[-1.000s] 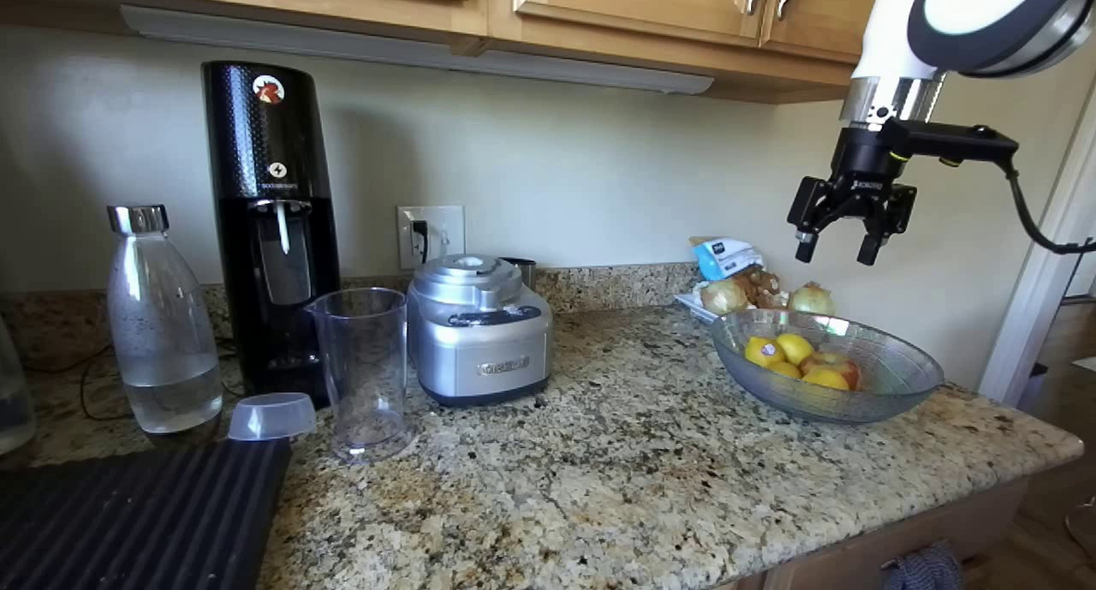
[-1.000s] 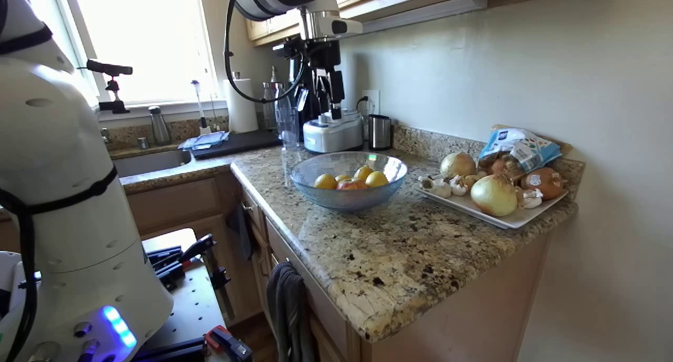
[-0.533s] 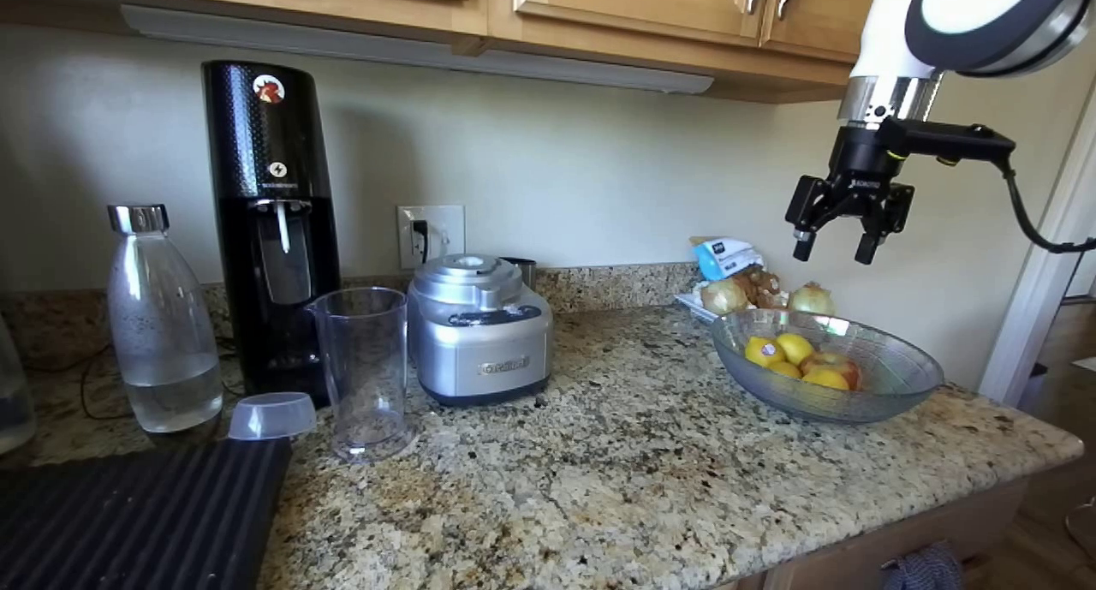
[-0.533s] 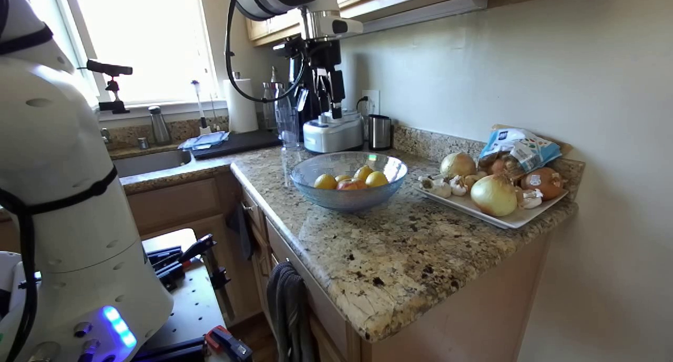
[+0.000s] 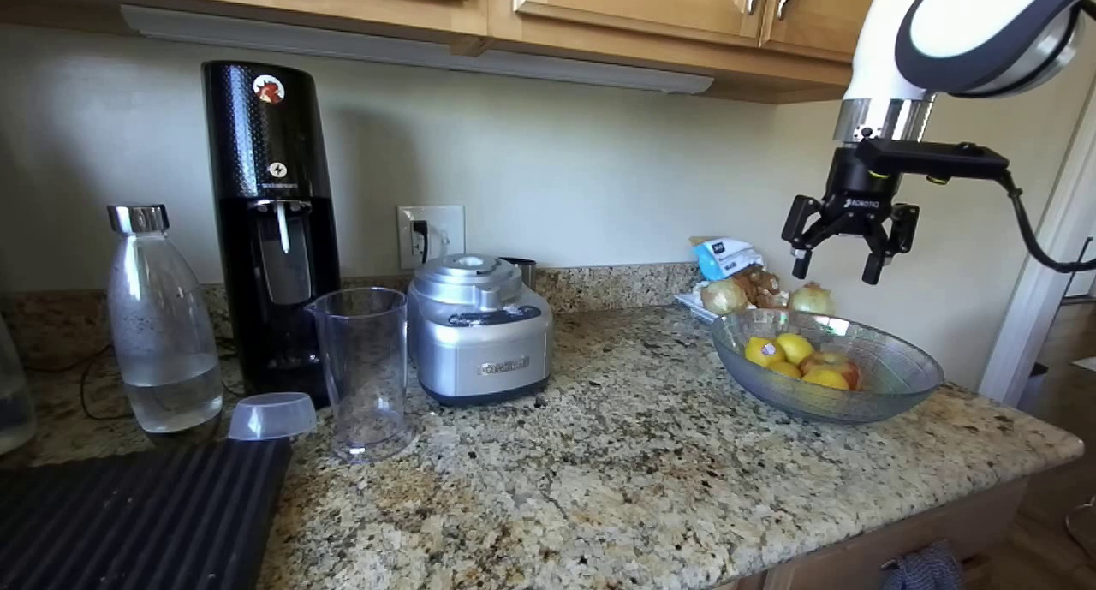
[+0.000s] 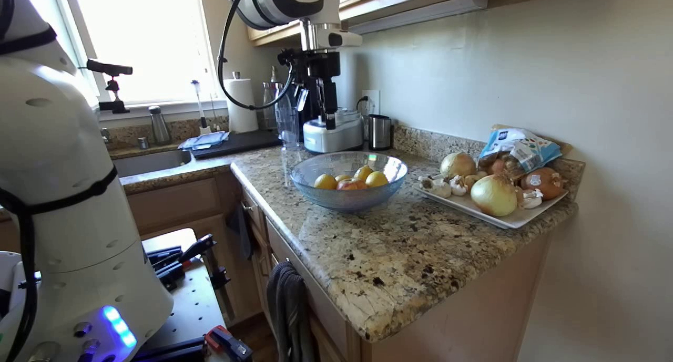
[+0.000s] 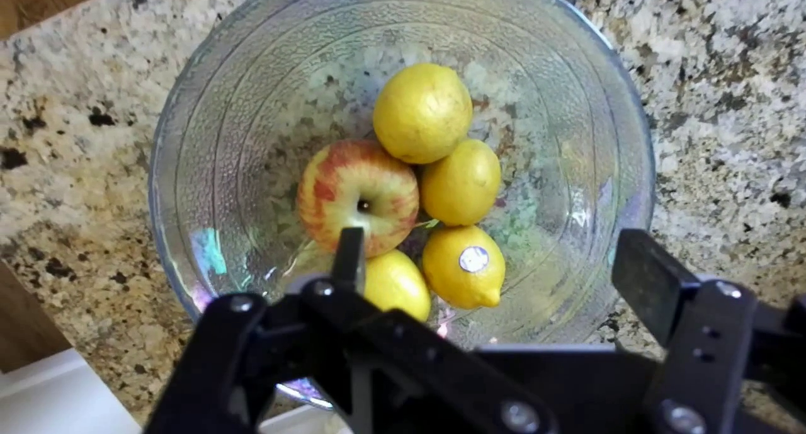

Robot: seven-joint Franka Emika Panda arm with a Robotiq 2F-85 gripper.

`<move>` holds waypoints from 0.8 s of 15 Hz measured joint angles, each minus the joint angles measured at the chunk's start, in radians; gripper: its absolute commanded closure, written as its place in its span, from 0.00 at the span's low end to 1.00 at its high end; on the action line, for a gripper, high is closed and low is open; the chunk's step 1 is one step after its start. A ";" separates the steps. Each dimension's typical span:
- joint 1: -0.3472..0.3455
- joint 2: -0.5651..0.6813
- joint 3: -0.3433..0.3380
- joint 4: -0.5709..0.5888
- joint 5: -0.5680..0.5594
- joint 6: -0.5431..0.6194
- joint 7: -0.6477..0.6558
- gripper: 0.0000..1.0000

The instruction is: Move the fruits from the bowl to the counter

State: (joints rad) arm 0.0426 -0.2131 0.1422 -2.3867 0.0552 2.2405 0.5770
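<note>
The fingers [image 7: 648, 283] are spread wide and point down above the clear glass bowl [image 6: 349, 199], apart from its rim. All five fruits [image 7: 423, 111] lie in the bowl: a red-and-yellow apple [image 7: 356, 191] and four lemons [image 7: 461, 182] bunched beside it, one lemon wearing a small sticker [image 7: 473, 259]. In the wrist view the tip of one finger overlaps the apple and a lemon.

The bowl stands on the speckled granite tabletop [image 6: 399, 262], near its long front edge and back from the corner where front and end edges meet. A white tray [image 6: 528, 215] sits near the corner between wall [image 6: 499, 62] and end edge, with onions [image 6: 493, 195], garlic [image 6: 435, 187] and a blue-and-white bag [image 6: 526, 152].

Close together, along the back edge, stand a steel canister [image 6: 379, 132], a silver appliance [image 5: 484, 350] and a black drink machine [image 5: 274, 145]. A tall clear glass [image 5: 364, 376] and a bottle [image 5: 164, 333] stand beside the machine; a black ribbed mat [image 5: 145, 521] lies near the glass. A grey towel [image 6: 289, 309] hangs below the front edge.
</note>
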 measured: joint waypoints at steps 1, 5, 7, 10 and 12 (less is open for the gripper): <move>0.000 0.003 0.001 -0.004 0.000 0.002 0.022 0.00; 0.000 0.029 0.003 -0.032 -0.001 0.020 0.086 0.00; -0.001 0.050 0.003 -0.056 -0.007 0.064 0.117 0.00; -0.002 0.091 0.000 -0.089 -0.009 0.151 0.134 0.00; -0.002 0.115 -0.004 -0.106 -0.009 0.202 0.134 0.00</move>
State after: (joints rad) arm 0.0410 -0.0979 0.1381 -2.4922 0.0464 2.4424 0.7109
